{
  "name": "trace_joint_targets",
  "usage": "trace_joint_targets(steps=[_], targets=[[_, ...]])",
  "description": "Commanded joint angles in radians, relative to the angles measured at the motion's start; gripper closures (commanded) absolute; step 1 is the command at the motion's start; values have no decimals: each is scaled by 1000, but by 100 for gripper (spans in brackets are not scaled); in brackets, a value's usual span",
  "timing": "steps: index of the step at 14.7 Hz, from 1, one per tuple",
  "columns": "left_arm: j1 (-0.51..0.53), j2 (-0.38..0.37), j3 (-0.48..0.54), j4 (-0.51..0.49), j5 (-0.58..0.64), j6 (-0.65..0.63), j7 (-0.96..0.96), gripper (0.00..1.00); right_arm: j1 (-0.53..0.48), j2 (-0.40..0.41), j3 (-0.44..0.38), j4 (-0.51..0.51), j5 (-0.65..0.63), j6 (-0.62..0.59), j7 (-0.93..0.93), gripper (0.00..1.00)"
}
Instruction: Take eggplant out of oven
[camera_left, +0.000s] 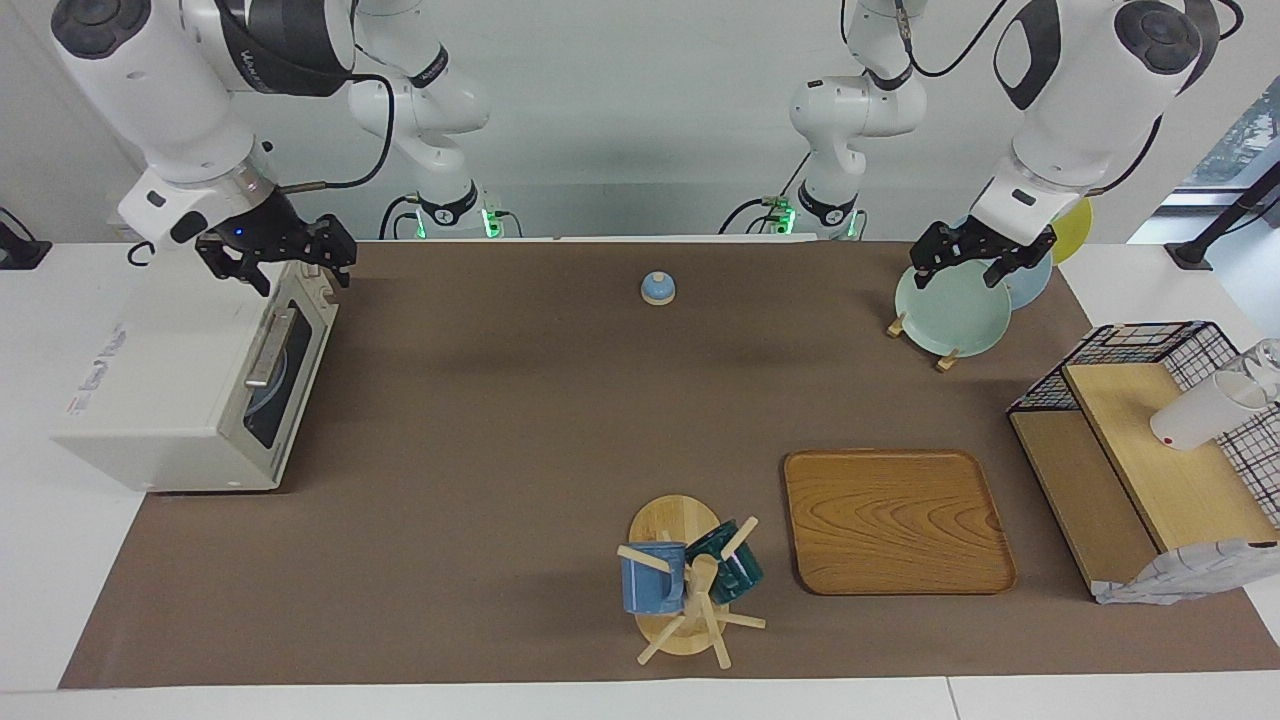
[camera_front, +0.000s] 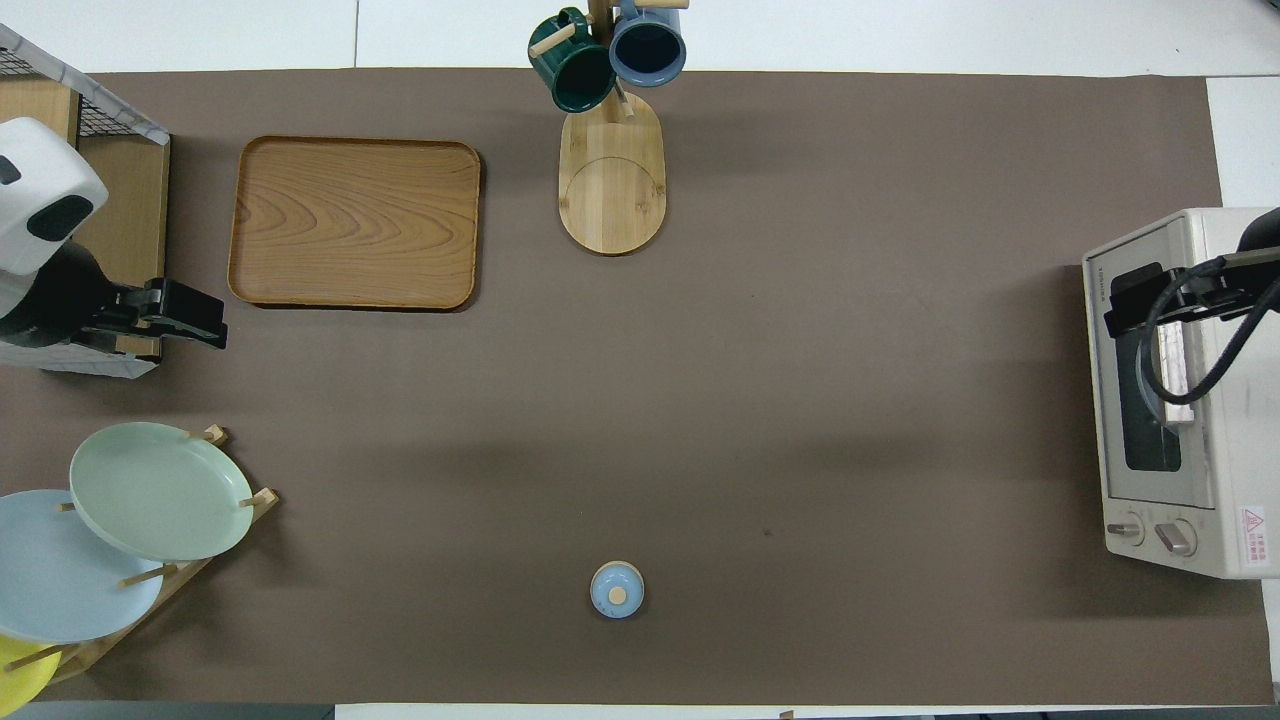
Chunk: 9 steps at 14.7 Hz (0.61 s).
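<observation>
While the oven (camera_left: 190, 400) sits shut at mid-left of the facing view, the right gripper (camera_left: 285, 262) hangs above it — open, empty; the left gripper (camera_left: 968, 262), upper right, likewise.

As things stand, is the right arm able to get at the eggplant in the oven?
Probably not yet. The oven door looks shut, so nothing inside can be reached, and no eggplant shows through its window. The open right pincer is over the oven's top edge, near the handle, so opening the door looks feasible.
</observation>
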Motion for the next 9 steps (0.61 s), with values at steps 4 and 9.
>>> trace_joint_targets(steps=[4,9], targets=[[9,-24,-2,-29,-8,14,9,0,-2,-16,8,-4,-2,13,22,0],[9,-24,-2,-29,-8,15,9,0,0,-31,10,-39,-7,42,-1,41]])
